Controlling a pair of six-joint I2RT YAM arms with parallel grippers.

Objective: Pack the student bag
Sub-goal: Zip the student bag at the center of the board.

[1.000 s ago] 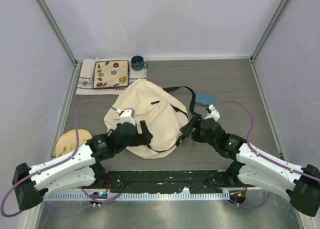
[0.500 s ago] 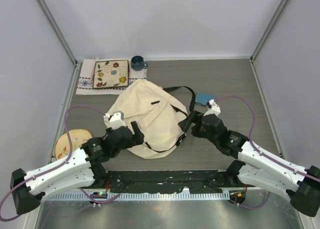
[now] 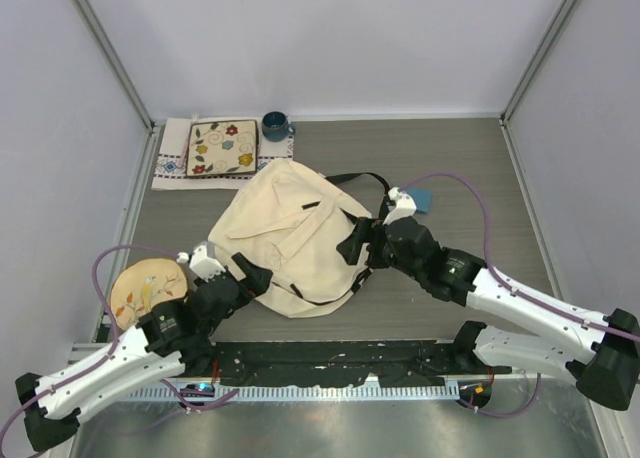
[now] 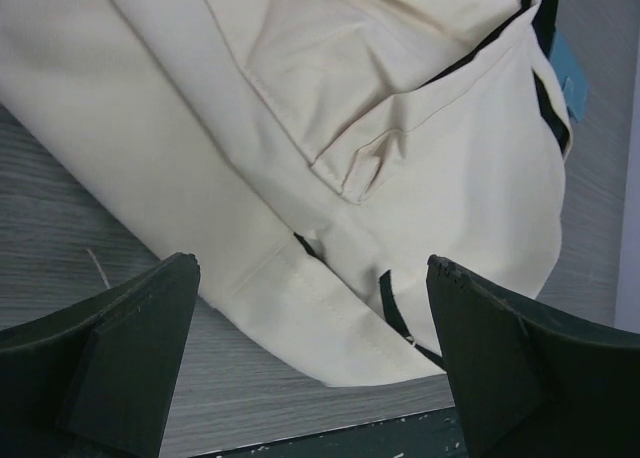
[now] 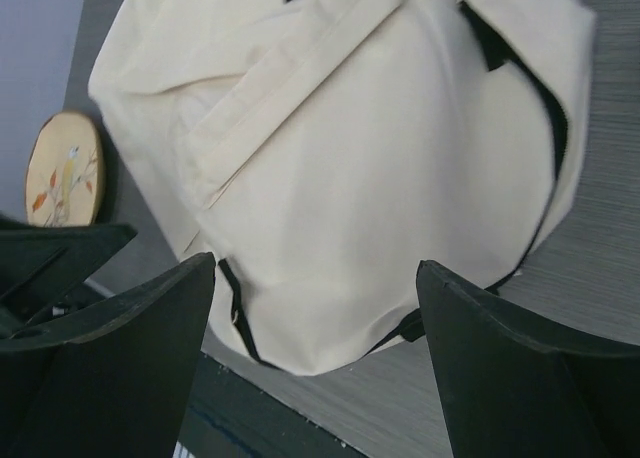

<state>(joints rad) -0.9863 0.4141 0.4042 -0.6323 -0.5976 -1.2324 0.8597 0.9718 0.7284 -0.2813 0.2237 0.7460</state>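
Bag [image 3: 290, 233] is lying slumped, packing looking unfinished with coaster [image 3: 145, 288] outside; left gripper [image 3: 252, 274] and right gripper [image 3: 352, 246] hovering wide open, empty.

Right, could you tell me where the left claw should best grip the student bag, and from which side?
Probably the seamed hem along the student bag's near-left edge, approached low from the robot's side. The bag lies flat and limp, and that doubled edge faces the open left claw.
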